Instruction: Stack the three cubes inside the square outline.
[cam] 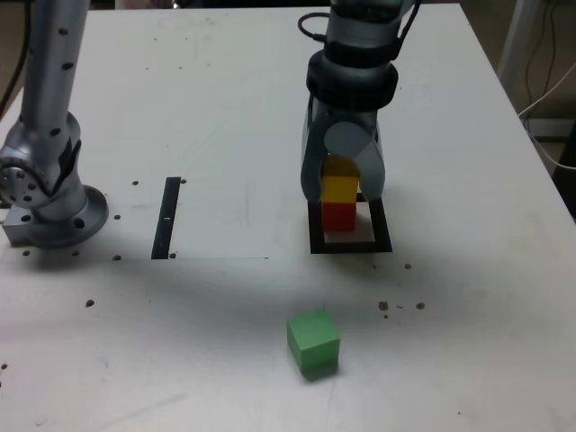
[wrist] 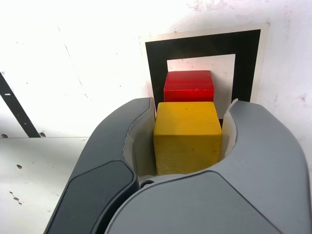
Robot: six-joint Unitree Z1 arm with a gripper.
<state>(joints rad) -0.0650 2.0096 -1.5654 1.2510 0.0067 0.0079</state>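
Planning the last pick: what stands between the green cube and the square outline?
Nothing visible: bare table lies between the green cube and the square outline, where the hand holds the yellow cube just above the red cube.

A lab or test bench is suggested by a white table (cam: 207,117) marked with black tape, a bolted-down robot base (cam: 54,211) and loose cables (cam: 549,90).

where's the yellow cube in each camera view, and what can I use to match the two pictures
Exterior view: the yellow cube is just above the red cube, between the gripper jaws, right of centre.
Wrist view: the yellow cube fills the middle, clamped between the grey jaws, the red cube just beyond it.
Shared landmark: the square outline, with the red cube inside it.
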